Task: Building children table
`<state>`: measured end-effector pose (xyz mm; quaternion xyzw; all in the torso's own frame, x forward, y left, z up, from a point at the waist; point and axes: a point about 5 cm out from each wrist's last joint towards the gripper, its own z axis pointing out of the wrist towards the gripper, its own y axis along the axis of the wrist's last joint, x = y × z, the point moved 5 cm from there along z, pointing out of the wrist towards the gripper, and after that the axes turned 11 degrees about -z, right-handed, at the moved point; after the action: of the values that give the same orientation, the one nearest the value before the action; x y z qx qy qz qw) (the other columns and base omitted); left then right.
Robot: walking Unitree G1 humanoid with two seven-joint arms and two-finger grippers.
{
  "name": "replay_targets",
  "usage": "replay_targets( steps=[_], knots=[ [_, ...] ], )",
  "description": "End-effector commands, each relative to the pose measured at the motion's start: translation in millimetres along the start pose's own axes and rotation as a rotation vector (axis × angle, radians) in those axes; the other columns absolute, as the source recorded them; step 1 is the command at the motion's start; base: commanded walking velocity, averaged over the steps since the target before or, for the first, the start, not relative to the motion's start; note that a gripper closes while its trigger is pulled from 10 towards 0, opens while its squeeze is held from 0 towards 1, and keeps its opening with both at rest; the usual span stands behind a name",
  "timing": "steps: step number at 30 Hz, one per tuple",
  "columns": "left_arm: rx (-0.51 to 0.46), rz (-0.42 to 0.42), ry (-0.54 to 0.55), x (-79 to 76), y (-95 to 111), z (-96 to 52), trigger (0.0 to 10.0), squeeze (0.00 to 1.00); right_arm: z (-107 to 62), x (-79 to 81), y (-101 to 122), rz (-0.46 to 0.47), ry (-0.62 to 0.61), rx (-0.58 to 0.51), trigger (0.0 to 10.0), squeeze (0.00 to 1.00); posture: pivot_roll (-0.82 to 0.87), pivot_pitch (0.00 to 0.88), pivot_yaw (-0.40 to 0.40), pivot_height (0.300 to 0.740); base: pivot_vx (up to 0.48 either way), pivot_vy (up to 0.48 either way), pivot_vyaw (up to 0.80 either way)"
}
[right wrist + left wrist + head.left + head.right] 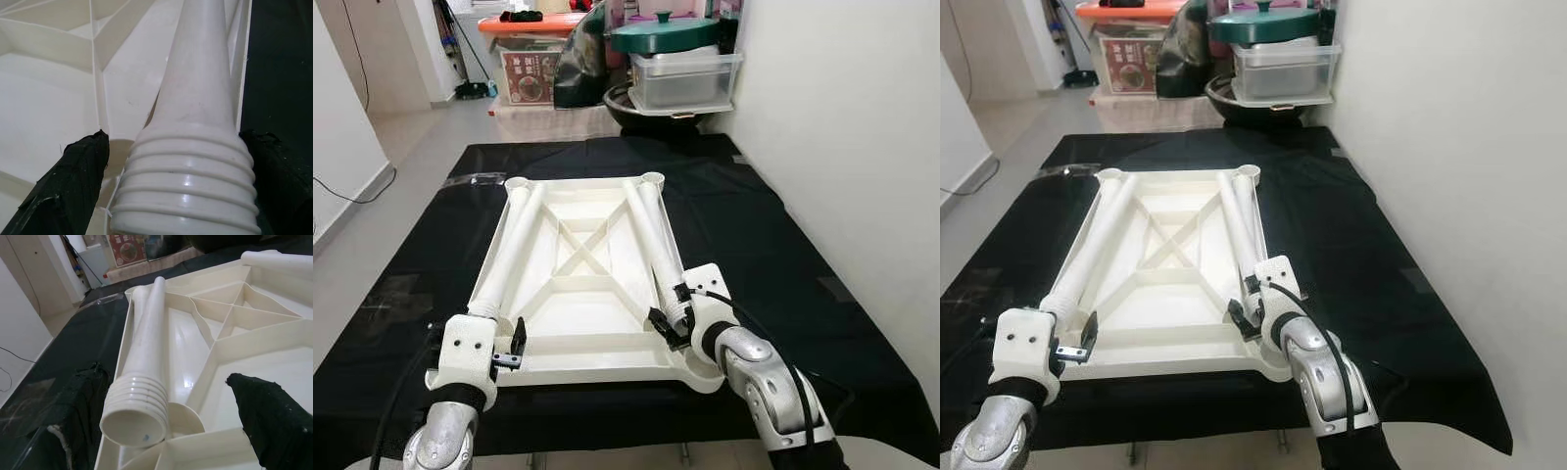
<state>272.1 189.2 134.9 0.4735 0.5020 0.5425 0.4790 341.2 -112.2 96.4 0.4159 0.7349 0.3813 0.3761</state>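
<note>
A white plastic tabletop (578, 294) is lying upside down on a black cloth (773, 255), its underside showing moulded ribs that cross in an X and round sockets at the corners. Four smooth, tapering white legs are lying along its sides, two on each side, one of each pair showing a ridged, threaded collar at the near end.

The right gripper (171, 171) is reaching over the near right corner, its two black, rough-coated fingers (73, 181) sitting apart on either side of one of the right legs (200, 107) at its threaded collar; whether they are pressing on it cannot be told.

The left gripper (166, 421) is hovering at the near left corner with its fingers spread wide. The open, hollow end of one of the left legs (144, 377) is sitting between them, closer to one finger and touching neither.

Beyond both grippers, past the far edge of the cloth, clear plastic boxes (680, 78) are standing stacked against the wall, one under a round green lid (664, 34), another under an orange lid (533, 22).
</note>
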Motion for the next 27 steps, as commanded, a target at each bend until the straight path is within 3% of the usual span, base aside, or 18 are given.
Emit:
replay_targets(
  steps=[1,5,6,8,9,10,11,16,24,27],
  knots=[
    [0.024,0.021,0.012,4.4,-5,1.0,10.0,0.00,2.4,1.7,-4,0.016,0.001,0.017,10.0,0.00,0.04,0.000,-0.019,0.740,0.000,0.000,0.00],
    [0.020,0.026,0.013,5.0,-4,2.7,10.0,0.00,4.0,4.8,-8,0.072,0.005,0.045,10.0,0.00,0.04,0.000,-0.018,0.740,0.000,0.000,0.00],
    [0.019,0.027,0.012,5.2,-3,3.1,10.0,0.00,4.7,4.7,-8,0.091,-0.002,0.039,8.3,0.00,0.04,0.000,-0.017,0.740,0.000,0.000,0.00],
    [0.019,0.028,0.011,5.3,-3,3.4,10.0,0.00,4.8,4.3,-7,0.102,-0.007,0.035,8.3,0.00,0.04,0.000,-0.017,0.740,0.000,0.000,0.00],
    [0.018,0.029,0.012,5.5,-3,3.7,10.0,0.00,4.8,3.1,-6,0.113,-0.014,0.031,3.3,0.00,0.04,0.000,-0.017,0.740,0.000,0.000,0.00],
    [0.018,0.029,0.012,5.5,-3,3.7,10.0,0.00,4.8,3.1,-6,0.113,-0.014,0.031,3.3,0.00,0.04,0.000,-0.017,0.740,0.000,0.000,0.00],
    [0.017,0.029,0.012,5.4,-3,4.4,10.0,0.00,4.7,-0.3,-2,0.132,-0.031,0.007,0.0,0.00,0.04,0.000,-0.015,0.740,0.000,0.000,0.00],
    [0.015,0.030,0.006,3.7,-3,6.9,10.0,0.00,4.3,-7.1,11,0.160,-0.059,-0.070,0.0,0.00,0.04,0.000,-0.010,0.740,0.000,0.000,0.00],
    [0.015,0.033,0.003,3.1,-4,8.6,10.0,0.00,3.5,-4.6,18,0.156,-0.056,-0.112,0.0,0.00,0.04,0.000,-0.007,0.740,0.000,0.000,0.00],
    [0.012,0.027,-0.005,1.5,-4,10.7,10.0,0.00,-1.2,-10.8,40,0.212,-0.075,-0.232,0.0,0.00,0.04,0.000,-0.002,0.740,0.000,0.000,0.00]
  ],
)
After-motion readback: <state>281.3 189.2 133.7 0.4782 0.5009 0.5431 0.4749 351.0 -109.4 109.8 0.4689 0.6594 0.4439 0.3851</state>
